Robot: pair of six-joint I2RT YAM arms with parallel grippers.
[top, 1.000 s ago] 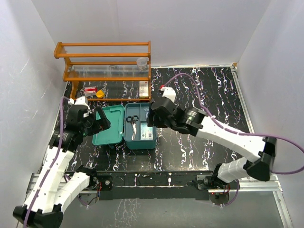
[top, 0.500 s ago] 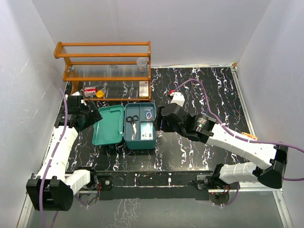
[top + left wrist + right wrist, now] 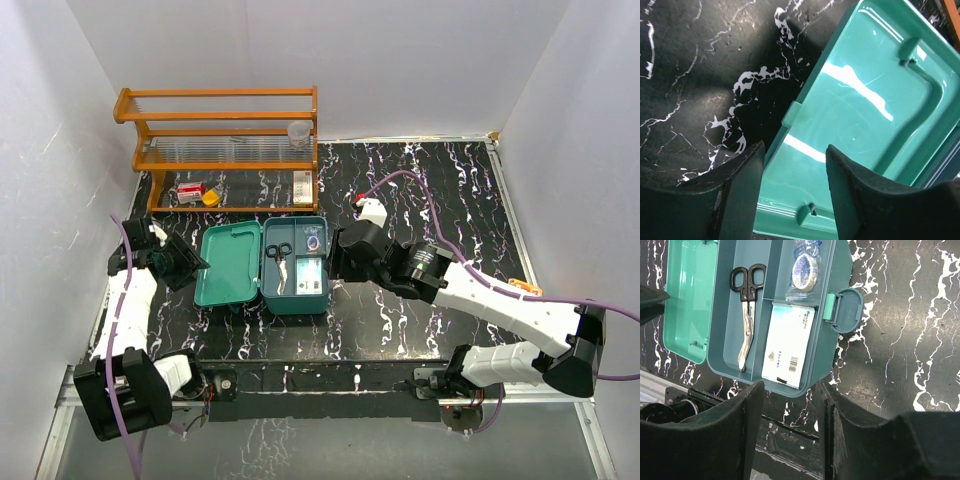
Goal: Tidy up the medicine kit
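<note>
While the medicine kit (image 3: 230, 265) sits open between left claw (image 3: 792, 150) and right claw (image 3: 789, 387) | both about half open, empty | rack items (image 3: 190, 191) likely left to pack

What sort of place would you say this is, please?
Probably a robot lab test cell: plain white enclosure walls, a black marbled table, and a staged wooden rack and open medicine kit.

The white left arm (image 3: 125, 310) stands folded close above its base, its black two-finger left gripper (image 3: 198, 266) pointing rightward, jaws parted and empty. The white right arm (image 3: 500, 300) stretches low leftward, its black right gripper (image 3: 333, 255) likewise spread, holding nothing
</note>
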